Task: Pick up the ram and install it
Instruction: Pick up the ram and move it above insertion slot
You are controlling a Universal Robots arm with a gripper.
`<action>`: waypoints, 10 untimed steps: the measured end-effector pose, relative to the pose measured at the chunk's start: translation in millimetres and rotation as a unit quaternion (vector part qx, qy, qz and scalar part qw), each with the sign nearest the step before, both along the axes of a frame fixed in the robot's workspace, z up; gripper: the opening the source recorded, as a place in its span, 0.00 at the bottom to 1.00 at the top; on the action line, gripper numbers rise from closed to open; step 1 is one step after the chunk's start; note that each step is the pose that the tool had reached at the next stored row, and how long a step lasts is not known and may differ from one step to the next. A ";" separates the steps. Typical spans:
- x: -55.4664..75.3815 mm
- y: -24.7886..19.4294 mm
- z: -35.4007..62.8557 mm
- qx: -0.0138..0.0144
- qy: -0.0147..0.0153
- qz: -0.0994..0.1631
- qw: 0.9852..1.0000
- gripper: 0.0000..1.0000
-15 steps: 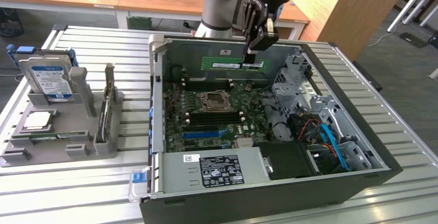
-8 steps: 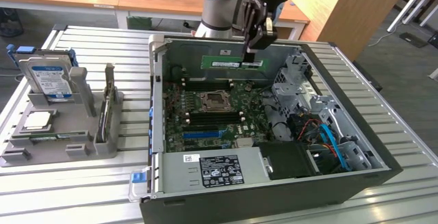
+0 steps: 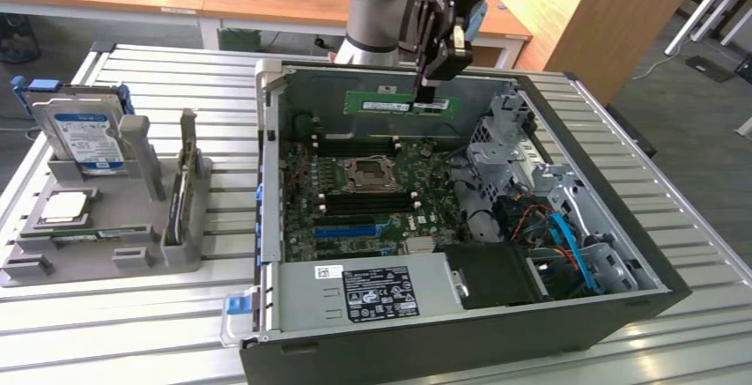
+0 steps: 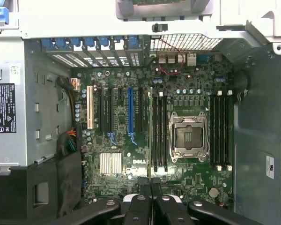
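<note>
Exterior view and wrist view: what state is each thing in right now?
computer case: side open, board exposed.
ram: held level over the computer case, not seated.
end effector: shut on the ram.
CPU socket: empty.
hard drive: upright in grey holder.
processor: flat in grey holder.

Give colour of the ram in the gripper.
The ram is green, white sticker; best in exterior view.

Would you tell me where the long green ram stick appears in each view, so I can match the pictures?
Exterior view: the long green ram stick hangs level in the jaws, above the open computer case, top centre.
Wrist view: the stick is edge-on, a thin line running from the jaws across the motherboard, beside the square metal processor socket.
Shared landmark: that socket.
</note>
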State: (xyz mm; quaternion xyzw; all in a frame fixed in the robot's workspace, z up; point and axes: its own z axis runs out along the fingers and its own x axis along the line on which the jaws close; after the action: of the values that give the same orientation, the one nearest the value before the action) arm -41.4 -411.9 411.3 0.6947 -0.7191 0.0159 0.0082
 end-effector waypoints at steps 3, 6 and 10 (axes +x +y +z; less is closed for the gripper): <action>0.0 0.0 -0.5 0.001 0.000 0.000 1.000 0.12; -0.1 0.0 -3.1 0.004 -0.001 0.000 1.000 0.12; -0.1 -0.1 -5.6 0.006 -0.002 0.000 1.000 0.12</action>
State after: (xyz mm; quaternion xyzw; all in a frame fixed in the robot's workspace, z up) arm -41.5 -412.0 405.7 0.6946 -0.7192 0.0130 0.0032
